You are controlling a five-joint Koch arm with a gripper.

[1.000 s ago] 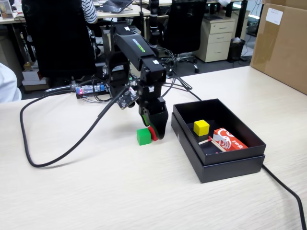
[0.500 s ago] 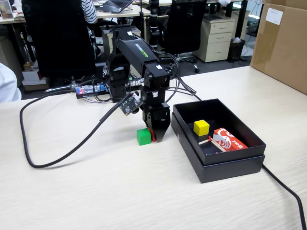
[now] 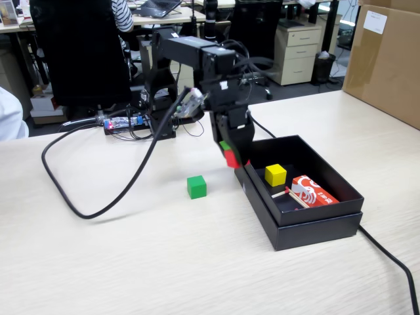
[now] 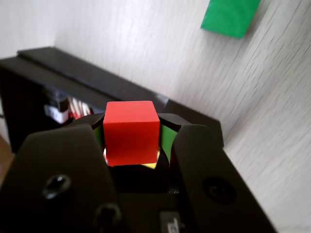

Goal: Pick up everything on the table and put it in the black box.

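Hand (image 4: pixel 132 145) clamped on red cube (image 4: pixel 131 132) | centre frame, beside black box (image 3: pixel 328 226) rim | you should clear the wall before releasing; green cube (image 3: pixel 196 187) remains on table (image 3: pixel 131 262).

In the wrist view the green cube (image 4: pixel 230 17) is cut off by the top edge, and the red cube (image 4: pixel 131 132) hides all but a sliver of the yellow cube (image 4: pixel 149 165). The black box (image 4: pixel 73 80) runs off the left edge, its contents blurred.
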